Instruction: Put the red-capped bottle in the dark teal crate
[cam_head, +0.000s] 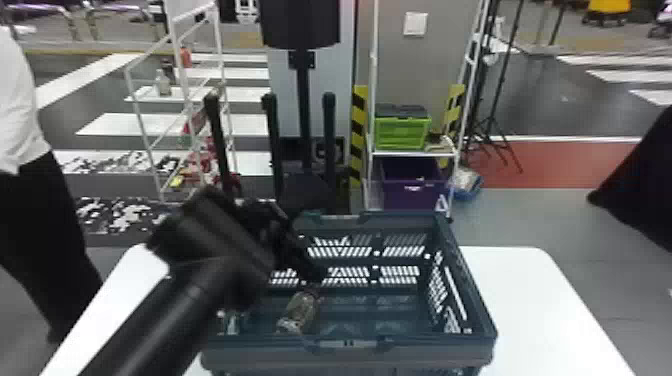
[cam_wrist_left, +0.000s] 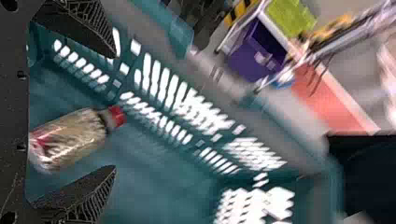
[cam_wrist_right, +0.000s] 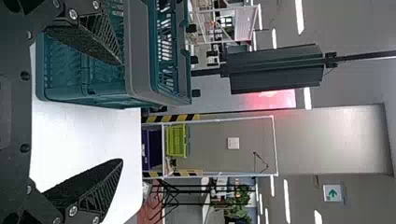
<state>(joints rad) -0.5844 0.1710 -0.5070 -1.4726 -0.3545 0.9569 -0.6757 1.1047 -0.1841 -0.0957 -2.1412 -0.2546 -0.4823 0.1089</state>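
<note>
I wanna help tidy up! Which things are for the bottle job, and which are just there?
For the job:
red-capped bottle, inside the crate
teal crate
left claw, open near the bottle

Just there:
green box
purple box, below it
right claw, open, off the bottle

All my views share the crate (cam_head: 350, 357).
My head looks forward and down, my left wrist closely into it, my right wrist forward past its outside.

green box (cam_head: 400, 132) on white rack (cam_head: 412, 154) shelf | purple bin (cam_head: 412, 192) below it | black tripod (cam_head: 492, 120) | square plate (cam_head: 415, 23) on grey wall (cam_head: 430, 60)
</note>
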